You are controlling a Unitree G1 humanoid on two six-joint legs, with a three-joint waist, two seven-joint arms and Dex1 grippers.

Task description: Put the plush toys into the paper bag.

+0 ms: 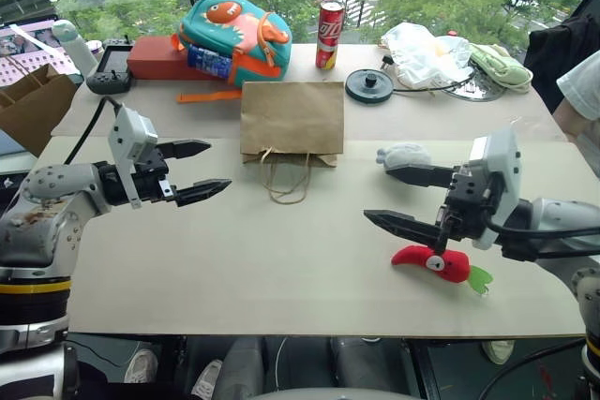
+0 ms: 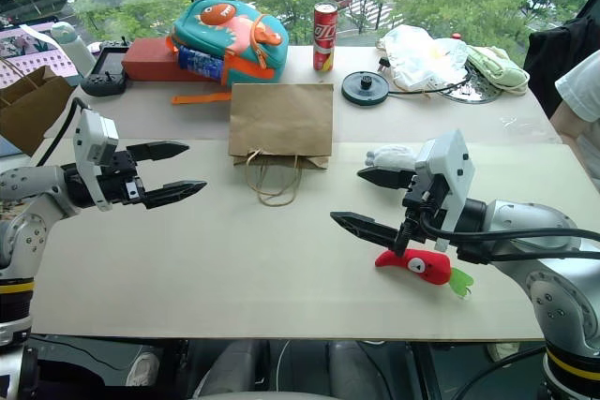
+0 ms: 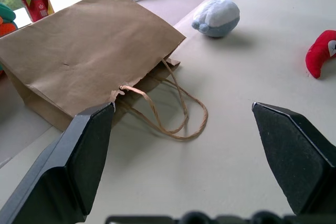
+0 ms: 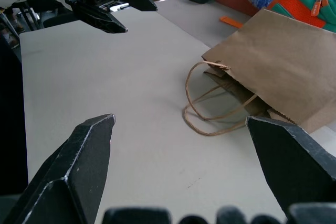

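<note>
From the head camera, neither toy is bagged yet: the paper bag [image 1: 292,121] lies flat on the table, mouth and handles toward the robot, apparently empty; the grey-blue plush [image 1: 405,155] sits to its right and the red chili plush [image 1: 439,264] lies nearer, below the right gripper [image 1: 401,197]. Both that and the left gripper [image 1: 199,170] gape wide, holding nothing. The left wrist view shows the bag's mouth barely parted. The right wrist view shows its looped handles [image 4: 210,111] on the table.

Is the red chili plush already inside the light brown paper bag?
No: the red chili plush lies on the table by the open right gripper, well apart from the flat-lying paper bag.
</note>
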